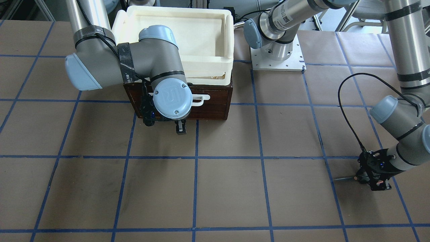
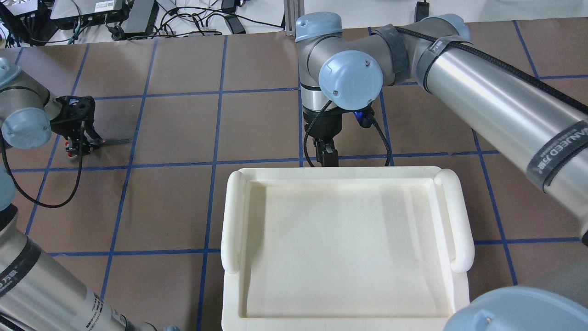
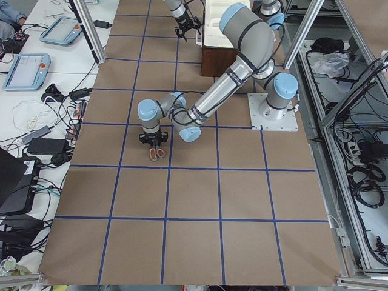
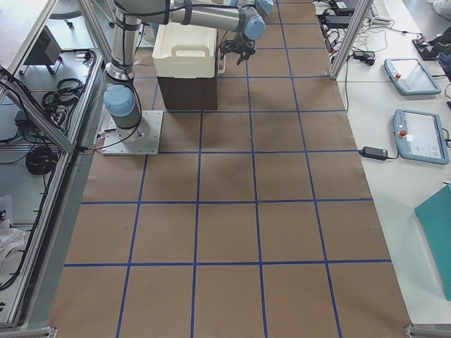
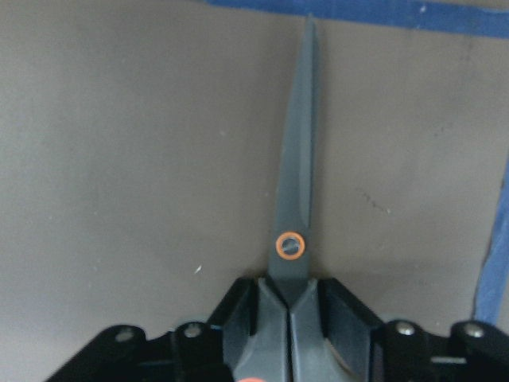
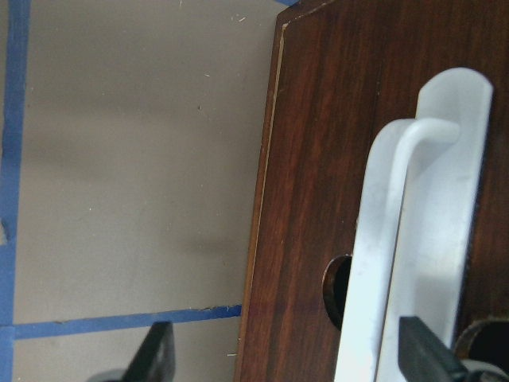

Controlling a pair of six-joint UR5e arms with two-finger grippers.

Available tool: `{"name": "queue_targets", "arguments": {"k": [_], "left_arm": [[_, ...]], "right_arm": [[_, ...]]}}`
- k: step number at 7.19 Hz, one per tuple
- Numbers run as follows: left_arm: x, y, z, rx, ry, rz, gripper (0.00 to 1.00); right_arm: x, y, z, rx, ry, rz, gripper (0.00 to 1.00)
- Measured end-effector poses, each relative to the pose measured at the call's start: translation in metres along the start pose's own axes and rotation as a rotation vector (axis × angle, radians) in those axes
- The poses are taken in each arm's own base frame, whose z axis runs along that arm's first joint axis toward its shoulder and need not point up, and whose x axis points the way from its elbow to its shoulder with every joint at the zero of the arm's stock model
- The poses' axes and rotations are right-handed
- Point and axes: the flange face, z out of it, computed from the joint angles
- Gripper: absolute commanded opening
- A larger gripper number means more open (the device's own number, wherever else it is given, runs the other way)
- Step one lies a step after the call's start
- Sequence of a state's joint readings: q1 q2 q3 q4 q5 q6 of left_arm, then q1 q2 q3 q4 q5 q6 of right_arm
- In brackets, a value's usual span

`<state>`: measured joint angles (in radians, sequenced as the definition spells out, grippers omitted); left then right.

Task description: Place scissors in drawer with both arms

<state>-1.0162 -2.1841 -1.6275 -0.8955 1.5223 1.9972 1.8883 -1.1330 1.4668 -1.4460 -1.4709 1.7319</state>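
Observation:
The scissors (image 5: 296,215) lie flat on the brown table with their dark blades (image 1: 342,179) sticking out from my left gripper (image 1: 374,179). That gripper is shut on the grey handle necks just behind the orange pivot; it also shows in the overhead view (image 2: 79,138). The dark brown drawer (image 1: 215,104) is closed, with its white bar handle (image 6: 390,263) on the front. My right gripper (image 6: 294,362) is open just in front of the drawer, its fingertips (image 6: 159,358) either side of the handle. It shows in the front-facing view (image 1: 180,127) below the wrist.
A cream-white plastic tray (image 1: 174,64) sits on top of the drawer box and hides it in the overhead view (image 2: 239,220). The robot's base plate (image 1: 277,60) stands beside the box. Blue tape lines grid the brown table.

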Motion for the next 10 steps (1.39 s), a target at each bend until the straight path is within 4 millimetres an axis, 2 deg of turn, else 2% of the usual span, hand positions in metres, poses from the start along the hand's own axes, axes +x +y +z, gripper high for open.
{"name": "queue_targets", "arguments": {"k": [2,5,8,10], "left_arm": [[0.0,-0.001,-0.001,0.001,-0.002,0.001,0.01],[-0.002,-0.009,-0.012,-0.01,-0.015,0.016,0.0],[-0.005,-0.032,-0.038,-0.035,-0.045,0.051,0.0],[-0.002,-0.058,-0.07,-0.038,-0.055,0.086,0.0]], "right_arm": [[-0.002,0.0,0.005,0.002,0.011,0.001,1.0],[-0.006,0.0,0.011,0.002,0.02,0.001,1.0],[-0.013,0.0,0.02,0.005,0.037,0.002,1.0],[-0.014,0.0,0.022,0.005,0.041,0.002,1.0]]}}
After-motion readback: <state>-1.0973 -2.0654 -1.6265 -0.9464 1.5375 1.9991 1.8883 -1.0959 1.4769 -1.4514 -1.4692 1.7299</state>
